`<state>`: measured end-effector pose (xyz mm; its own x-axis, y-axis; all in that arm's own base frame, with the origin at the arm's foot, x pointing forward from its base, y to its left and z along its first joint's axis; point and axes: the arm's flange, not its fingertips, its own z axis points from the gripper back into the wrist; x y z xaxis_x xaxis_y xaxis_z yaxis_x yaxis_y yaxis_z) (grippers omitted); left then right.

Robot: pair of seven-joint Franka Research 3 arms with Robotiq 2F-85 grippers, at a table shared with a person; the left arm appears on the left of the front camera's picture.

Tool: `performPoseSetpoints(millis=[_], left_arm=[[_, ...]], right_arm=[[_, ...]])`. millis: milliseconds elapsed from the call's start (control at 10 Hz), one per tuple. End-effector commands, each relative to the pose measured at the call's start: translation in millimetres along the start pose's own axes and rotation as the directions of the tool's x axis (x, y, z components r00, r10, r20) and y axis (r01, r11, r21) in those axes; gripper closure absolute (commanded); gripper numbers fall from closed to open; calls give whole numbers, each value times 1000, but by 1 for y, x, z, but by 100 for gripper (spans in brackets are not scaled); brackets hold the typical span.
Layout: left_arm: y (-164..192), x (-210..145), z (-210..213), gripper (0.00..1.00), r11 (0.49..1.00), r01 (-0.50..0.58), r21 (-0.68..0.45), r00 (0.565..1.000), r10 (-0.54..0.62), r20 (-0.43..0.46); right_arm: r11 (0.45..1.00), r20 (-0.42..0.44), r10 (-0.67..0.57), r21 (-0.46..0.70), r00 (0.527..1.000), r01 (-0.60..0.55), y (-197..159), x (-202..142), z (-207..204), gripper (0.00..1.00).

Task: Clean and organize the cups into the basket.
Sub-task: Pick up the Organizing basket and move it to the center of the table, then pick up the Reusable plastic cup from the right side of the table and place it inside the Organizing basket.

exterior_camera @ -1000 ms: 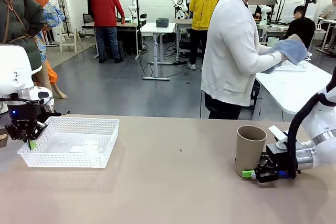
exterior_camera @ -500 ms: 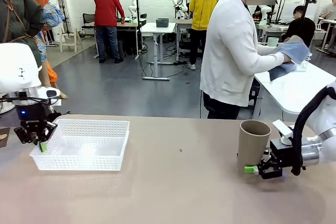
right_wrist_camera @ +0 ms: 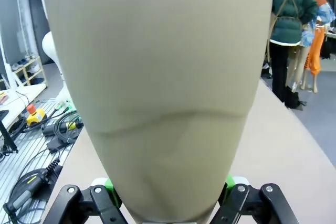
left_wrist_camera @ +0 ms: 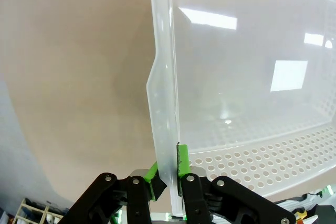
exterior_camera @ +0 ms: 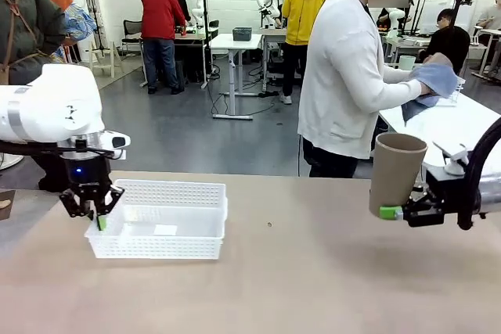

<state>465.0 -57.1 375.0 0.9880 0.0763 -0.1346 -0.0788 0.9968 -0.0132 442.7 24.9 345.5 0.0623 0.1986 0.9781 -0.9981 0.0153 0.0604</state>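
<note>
The white lattice basket (exterior_camera: 156, 249) sits on the table left of centre. My left gripper (exterior_camera: 95, 213) is shut on its left rim. In the left wrist view the rim of the basket (left_wrist_camera: 164, 103) runs up between the green fingertips of the left gripper (left_wrist_camera: 169, 172), and a small white card lies inside it. A tan-brown cup (exterior_camera: 396, 170) hangs upright above the table at the right, with my right gripper (exterior_camera: 394, 213) shut on its base. Close up, the cup (right_wrist_camera: 163, 77) rises between the pads of the right gripper (right_wrist_camera: 168, 195).
A person (exterior_camera: 348, 76) stands at the far edge, turned to a white side table (exterior_camera: 438, 127), and holds a blue-grey cloth (exterior_camera: 432, 76). Bare brown tabletop (exterior_camera: 297, 271) lies between basket and cup.
My left gripper has dragged the basket to the right, toward the table's middle. My right gripper has lifted the cup off the table and carried it a little to the right.
</note>
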Motion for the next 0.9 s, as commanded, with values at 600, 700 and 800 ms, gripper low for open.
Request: performPoseSetpoints(millis=[600,700,800], left_arm=[[-140,-8,8,100,998,30,-46,999,-28,37],[-156,-7,3,100,999,21,-41,999,-20,30],[-170,-7,-2,100,999,13,-31,1000,-13,16]], right_arm=[[988,62,-21,-154,998,30,0,41,14,83],[987,66,-22,-160,998,33,-1,43,17,83],[986,68,-22,-165,997,33,-2,43,19,83]])
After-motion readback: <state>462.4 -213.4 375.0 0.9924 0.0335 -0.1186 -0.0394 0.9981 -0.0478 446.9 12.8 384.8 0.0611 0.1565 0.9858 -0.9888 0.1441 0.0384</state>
